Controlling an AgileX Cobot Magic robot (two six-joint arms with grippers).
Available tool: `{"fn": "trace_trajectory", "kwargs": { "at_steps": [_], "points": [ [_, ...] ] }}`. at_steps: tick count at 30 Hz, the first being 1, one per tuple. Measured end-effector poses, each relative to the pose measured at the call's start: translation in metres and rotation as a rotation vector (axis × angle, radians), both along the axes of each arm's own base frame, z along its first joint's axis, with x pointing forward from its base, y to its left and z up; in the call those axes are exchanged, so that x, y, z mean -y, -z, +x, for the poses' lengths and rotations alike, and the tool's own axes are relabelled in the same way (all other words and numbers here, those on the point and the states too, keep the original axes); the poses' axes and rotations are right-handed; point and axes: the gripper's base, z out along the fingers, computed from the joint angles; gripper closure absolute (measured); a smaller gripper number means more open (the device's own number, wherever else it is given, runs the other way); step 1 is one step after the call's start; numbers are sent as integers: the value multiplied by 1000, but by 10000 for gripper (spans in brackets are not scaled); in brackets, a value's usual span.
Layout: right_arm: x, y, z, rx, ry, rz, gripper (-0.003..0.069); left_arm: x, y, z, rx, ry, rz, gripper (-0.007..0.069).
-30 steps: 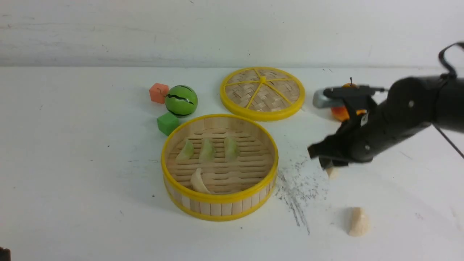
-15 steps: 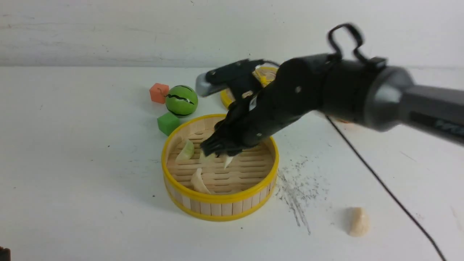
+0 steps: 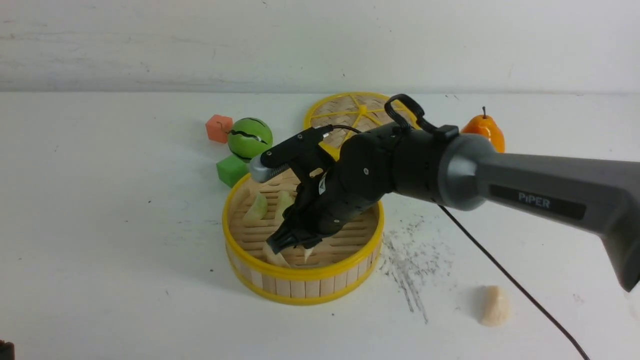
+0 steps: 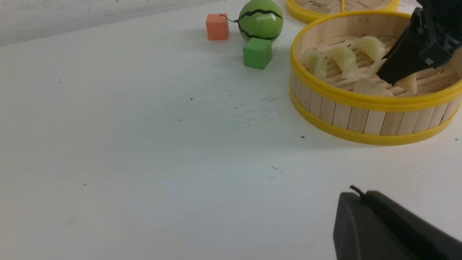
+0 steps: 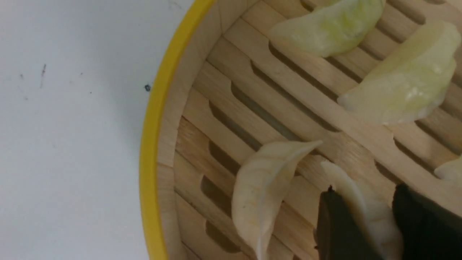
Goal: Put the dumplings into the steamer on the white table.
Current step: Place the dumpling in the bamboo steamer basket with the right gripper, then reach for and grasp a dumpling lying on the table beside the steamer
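The steamer (image 3: 300,274) stands mid-table on the white table (image 3: 100,240). My right gripper (image 3: 295,245) is inside it, low over the front of the floor, shut on a cream-white dumpling (image 3: 307,254). The right wrist view shows the gripper (image 5: 364,195) pinching that dumpling (image 5: 361,206) next to another cream one (image 5: 263,195). Green dumplings (image 3: 256,207) lie at the back of the floor; the left wrist view shows three (image 4: 344,57). One cream dumpling (image 3: 494,306) lies on the table to the right. My left gripper (image 4: 361,202) is shut and empty near the front.
The woven lid (image 3: 350,112) lies behind the steamer, partly hidden by my right arm. A watermelon ball (image 3: 250,139), an orange cube (image 3: 219,128) and a green cube (image 3: 231,170) sit back left. An orange pear (image 3: 482,131) stands back right. A black cable (image 3: 500,280) trails over the table.
My right arm swung left from the table beside the steamer, carrying the cream dumpling over the rim, then lowered it toward the front of the steamer floor.
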Motion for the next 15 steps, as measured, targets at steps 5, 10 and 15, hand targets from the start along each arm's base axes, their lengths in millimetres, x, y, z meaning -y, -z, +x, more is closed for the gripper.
{"fn": "trace_trajectory", "kwargs": {
  "at_steps": [5,10,15],
  "points": [
    [0,9,0,-43,10,-14,330,0,0,0,0,0,0,633],
    [0,7,-1,-46,10,-14,237,0,0,0,0,0,0,631],
    [7,-45,-7,36,-9,4,202,0,0,0,-2,0,0,628]
  ]
}}
